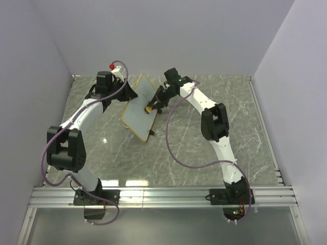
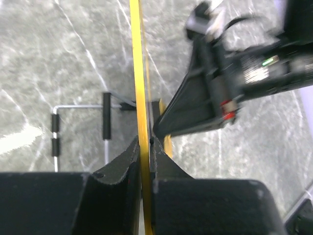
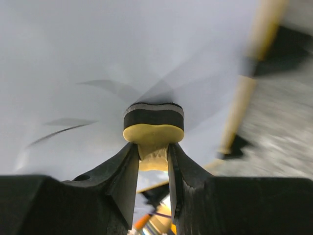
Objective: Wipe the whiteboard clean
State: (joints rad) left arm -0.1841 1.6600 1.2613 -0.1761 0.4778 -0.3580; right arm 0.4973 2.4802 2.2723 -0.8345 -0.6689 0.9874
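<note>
**Eraser on the board face, board pinned by its edge**

Nearest, low centre of the right wrist view: right hand [image 3: 154,154] clenched on the waist of the yellow, dark-padded eraser [image 3: 153,128]. Pad pressed flat against the white face of the whiteboard [image 3: 98,58], straight ahead of the fingers. Faint grey smears left of the pad, too blurred to read as writing. Tan frame up the right side of that view.

Low centre of the left wrist view: left hand [image 2: 145,147] clamped on the board's edge, one finger on each face. Board seen edge-on there, a thin yellow line up the middle of the frame. Right hand's dark body just beyond, to the right of that line.

From above, centre of frame: board tilted up off the counter [image 1: 204,153], long axis running steeply down the frame. Left hand at its left long edge, right hand on the face turned toward the right. Lowest corner perhaps touching the counter; cannot tell.

Judged key relation: pad square to the face, with room to stroke along the long axis. Right hand placed to wipe, left hand to brace against the push.

Count: one whiteboard, one eraser, two hands, both occupied.
</note>
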